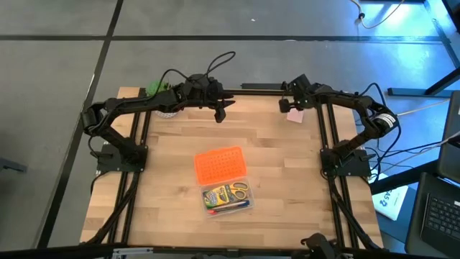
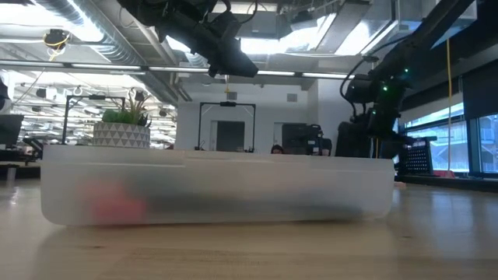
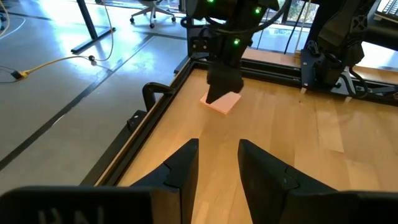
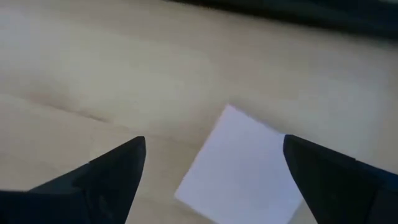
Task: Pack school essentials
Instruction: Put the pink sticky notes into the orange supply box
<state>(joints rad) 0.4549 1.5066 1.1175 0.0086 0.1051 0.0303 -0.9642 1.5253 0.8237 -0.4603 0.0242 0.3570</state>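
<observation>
The pink note pad (image 1: pixel 295 116) lies flat near the table's far right corner. My right gripper (image 1: pixel 290 106) hovers just over it, open wide, with a finger on either side of the pad (image 4: pixel 242 168); the left wrist view shows it low over the pad (image 3: pixel 222 102). My left gripper (image 1: pixel 221 113) is open and raised above the far middle of the table, its fingers (image 3: pixel 186 168) pointing toward the pad. The clear case (image 1: pixel 226 196) sits at the table's middle and holds yellow-handled scissors (image 1: pixel 238 191), the crayon box (image 1: pixel 214 195) and pencils (image 1: pixel 228 207).
The case's orange perforated lid (image 1: pixel 220 165) lies open on its far side. A green potted plant (image 1: pixel 159 93) stands at the far left, beside the left arm. Black frame rails (image 1: pixel 327 144) run along both sides of the table. In the low view the case (image 2: pixel 218 190) fills the foreground.
</observation>
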